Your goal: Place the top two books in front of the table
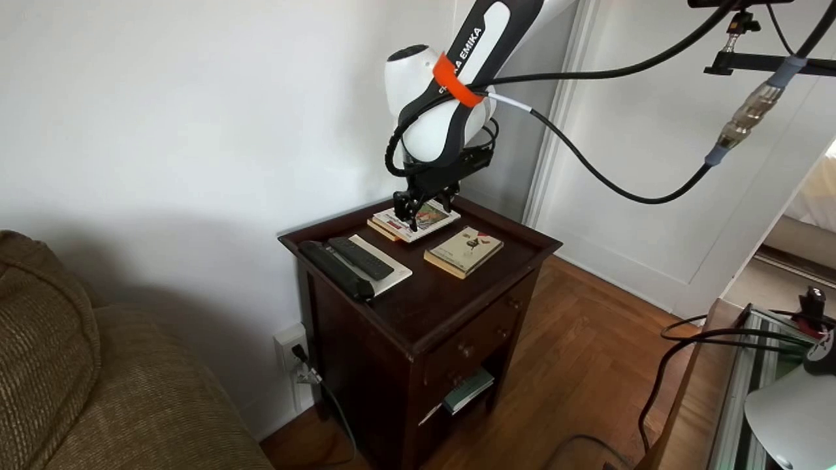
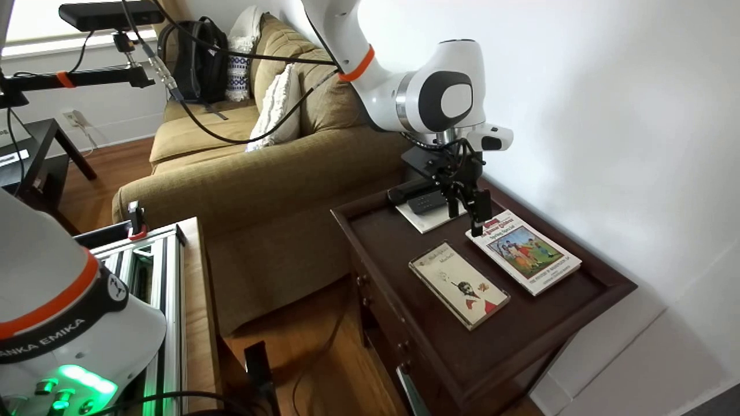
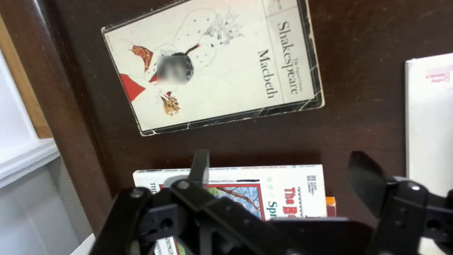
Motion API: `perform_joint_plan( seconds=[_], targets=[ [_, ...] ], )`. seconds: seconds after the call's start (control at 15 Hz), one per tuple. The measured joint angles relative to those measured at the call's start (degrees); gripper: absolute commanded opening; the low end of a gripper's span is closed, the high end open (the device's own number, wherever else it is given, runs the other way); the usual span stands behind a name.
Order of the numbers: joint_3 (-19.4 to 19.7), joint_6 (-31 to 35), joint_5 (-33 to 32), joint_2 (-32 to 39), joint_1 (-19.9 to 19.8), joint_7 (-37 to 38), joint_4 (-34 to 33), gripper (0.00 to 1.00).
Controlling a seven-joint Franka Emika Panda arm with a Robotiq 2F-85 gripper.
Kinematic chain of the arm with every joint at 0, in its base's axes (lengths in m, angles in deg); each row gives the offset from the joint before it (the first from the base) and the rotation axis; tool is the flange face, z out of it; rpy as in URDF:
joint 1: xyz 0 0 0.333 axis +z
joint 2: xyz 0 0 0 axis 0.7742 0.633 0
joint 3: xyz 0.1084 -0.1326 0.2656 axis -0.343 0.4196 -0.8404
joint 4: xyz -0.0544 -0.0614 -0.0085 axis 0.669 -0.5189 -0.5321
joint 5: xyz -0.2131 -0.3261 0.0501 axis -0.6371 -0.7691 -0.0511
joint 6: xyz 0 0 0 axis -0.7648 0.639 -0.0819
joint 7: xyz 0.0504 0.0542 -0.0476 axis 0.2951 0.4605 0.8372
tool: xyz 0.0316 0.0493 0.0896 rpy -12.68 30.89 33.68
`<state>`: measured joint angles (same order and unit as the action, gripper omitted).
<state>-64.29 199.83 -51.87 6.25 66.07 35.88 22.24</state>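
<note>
Second pick likely under way: Robotiq gripper (image 3: 279,161) hangs spread over end of Spring Special book (image 2: 523,252); Macbeth paperback (image 2: 459,284) seems placed. Next: align, descend, pinch.

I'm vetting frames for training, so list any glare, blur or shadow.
Wrist view: the Macbeth paperback has a square blurred patch, though its title reads clearly; a pale sheen marks the side table rim. In an exterior view: the window is washed out, and green light glows on the Franka base. In an exterior view: soft shadow lies on the wall beside the sofa.
</note>
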Motion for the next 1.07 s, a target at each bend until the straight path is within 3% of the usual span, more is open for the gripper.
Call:
perform_joint_plan(
  seconds=[0.6, 1.07],
  targets=[
    [4.24, -3.59, -15.70, 7.26, 7.74, 8.06, -6.08, 1.00],
    [5.54, -4.22, -22.85, 12.13, 9.65, 12.34, -10.12, 1.00]
  ],
)
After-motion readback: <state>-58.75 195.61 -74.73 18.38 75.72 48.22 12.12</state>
